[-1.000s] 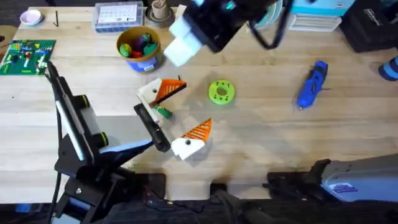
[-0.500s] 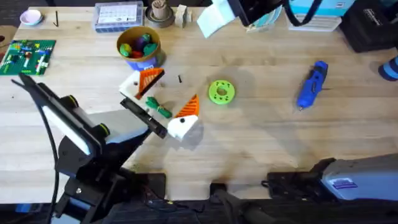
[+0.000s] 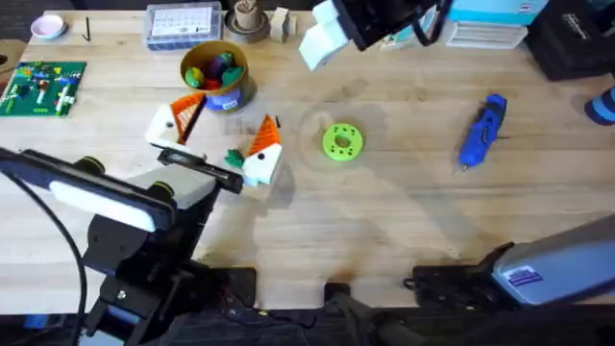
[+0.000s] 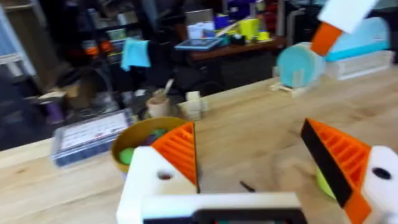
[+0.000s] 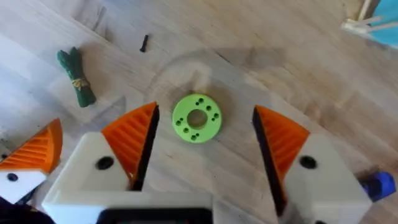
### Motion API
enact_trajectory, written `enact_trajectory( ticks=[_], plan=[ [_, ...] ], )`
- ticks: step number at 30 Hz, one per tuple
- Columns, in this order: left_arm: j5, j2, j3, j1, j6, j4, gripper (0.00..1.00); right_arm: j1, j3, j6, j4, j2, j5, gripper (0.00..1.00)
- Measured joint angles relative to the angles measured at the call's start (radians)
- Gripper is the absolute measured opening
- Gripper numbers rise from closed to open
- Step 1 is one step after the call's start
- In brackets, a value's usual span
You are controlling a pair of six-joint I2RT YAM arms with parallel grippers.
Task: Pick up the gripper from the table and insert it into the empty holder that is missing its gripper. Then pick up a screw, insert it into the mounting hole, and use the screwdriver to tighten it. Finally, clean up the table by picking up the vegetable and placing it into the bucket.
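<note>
On the table from overhead, my left gripper (image 3: 219, 144) stands spread around the vegetable (image 3: 233, 158), the bucket (image 3: 213, 75) just beyond it and the screwdriver (image 3: 482, 130) lying well apart to the right, so I judge inserting and tightening the screw is left as well as the clean-up, with the vegetable not yet lifted. In my left wrist view the fingers (image 4: 176, 155) grasp nothing, the bucket's rim (image 4: 146, 127) behind them. In my right wrist view my right gripper (image 5: 202, 140) is released, raised above the green disc (image 5: 197, 117), the vegetable (image 5: 76, 77) off to one side near a loose screw (image 5: 144, 42).
</note>
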Motion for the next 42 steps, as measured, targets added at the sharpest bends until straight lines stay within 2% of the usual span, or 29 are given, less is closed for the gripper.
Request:
enact_trajectory(
  ticks=[7,14,23,27,32,42],
  plan=[
    [-0.218,0.0,0.0,0.0,0.021,0.012,0.993,-0.017,0.0,-0.008,0.035,0.08,-0.082,0.93],
    [-0.38,0.0,0.0,0.0,0.058,0.012,0.992,-0.023,-0.018,-0.025,0.104,0.132,-0.159,0.931],
    [-0.576,0.0,0.0,0.0,0.068,0.012,0.993,-0.013,-0.18,-0.027,0.29,0.201,-0.223,0.931],
    [-0.625,0.0,0.0,0.0,0.071,0.012,0.993,0.015,-0.238,-0.026,0.388,0.241,-0.226,0.931],
    [-0.65,0.0,0.0,0.0,0.074,0.012,0.993,0.07,-0.246,-0.009,0.475,0.31,-0.186,0.927],
    [-0.664,0.0,0.0,0.0,0.075,0.012,0.993,0.144,-0.248,0.115,0.508,0.39,-0.073,0.839]
  ],
)
